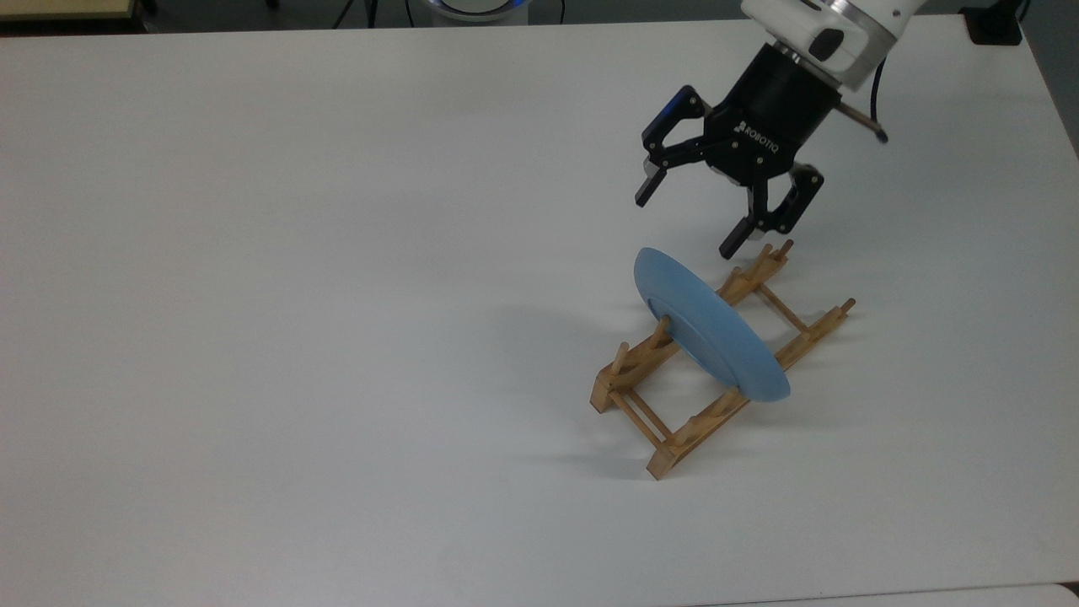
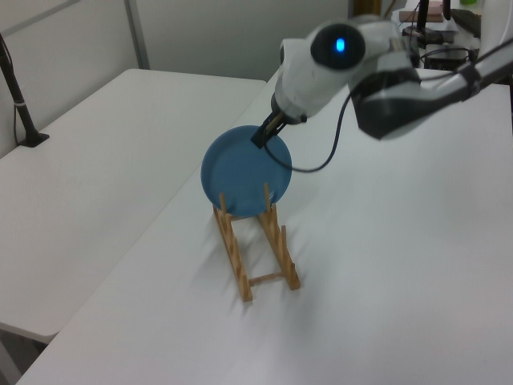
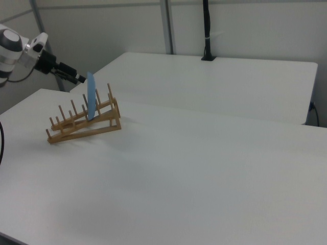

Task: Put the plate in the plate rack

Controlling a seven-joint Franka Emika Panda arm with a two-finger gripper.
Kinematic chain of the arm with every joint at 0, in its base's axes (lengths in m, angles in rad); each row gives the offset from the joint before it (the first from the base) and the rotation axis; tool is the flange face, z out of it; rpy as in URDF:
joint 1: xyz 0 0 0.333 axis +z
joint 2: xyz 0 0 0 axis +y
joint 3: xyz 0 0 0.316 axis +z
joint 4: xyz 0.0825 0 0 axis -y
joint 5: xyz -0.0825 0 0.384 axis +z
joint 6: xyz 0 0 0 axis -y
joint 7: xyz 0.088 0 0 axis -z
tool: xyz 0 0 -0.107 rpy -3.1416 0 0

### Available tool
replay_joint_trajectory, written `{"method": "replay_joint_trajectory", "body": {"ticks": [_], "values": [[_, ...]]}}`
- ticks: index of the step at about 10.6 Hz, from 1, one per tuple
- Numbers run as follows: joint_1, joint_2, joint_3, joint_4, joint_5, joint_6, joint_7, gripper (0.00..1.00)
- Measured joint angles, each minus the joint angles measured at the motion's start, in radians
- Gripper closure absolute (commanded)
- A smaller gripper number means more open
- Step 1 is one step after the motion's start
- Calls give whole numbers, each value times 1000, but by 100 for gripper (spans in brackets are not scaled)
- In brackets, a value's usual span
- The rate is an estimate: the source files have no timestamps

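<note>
A light-blue plate (image 1: 711, 335) stood on edge in a small wooden plate rack (image 1: 641, 405) on a white table (image 1: 337, 337), slotted between upright pegs around the middle of the rack and leaning a little. In the right view it appeared as a thin, near-vertical blue sliver among the pegs. The black gripper (image 1: 691, 215) hung in the air beyond the plate's upper rim, apart from it, with its two fingers spread wide and nothing between them (one finger (image 1: 736, 242) was close above the rack's far pegs).

The plate looked rigid and glossy, probably light but slick, and likely to chip if knocked off the rack. Its raised rim at the top edge seemed the natural place to pinch it, one finger on each face. By the look of things, the placing appeared done.
</note>
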Motion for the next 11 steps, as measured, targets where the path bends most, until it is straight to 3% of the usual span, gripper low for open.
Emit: {"method": "replay_joint_trajectory", "body": {"ticks": [5,9,11], "values": [[-129,-166,-52,-7,457,-70,-476,0],[-343,-294,-61,-63,701,-300,-884,0],[-453,-362,-52,-98,741,-394,-1019,0]]}}
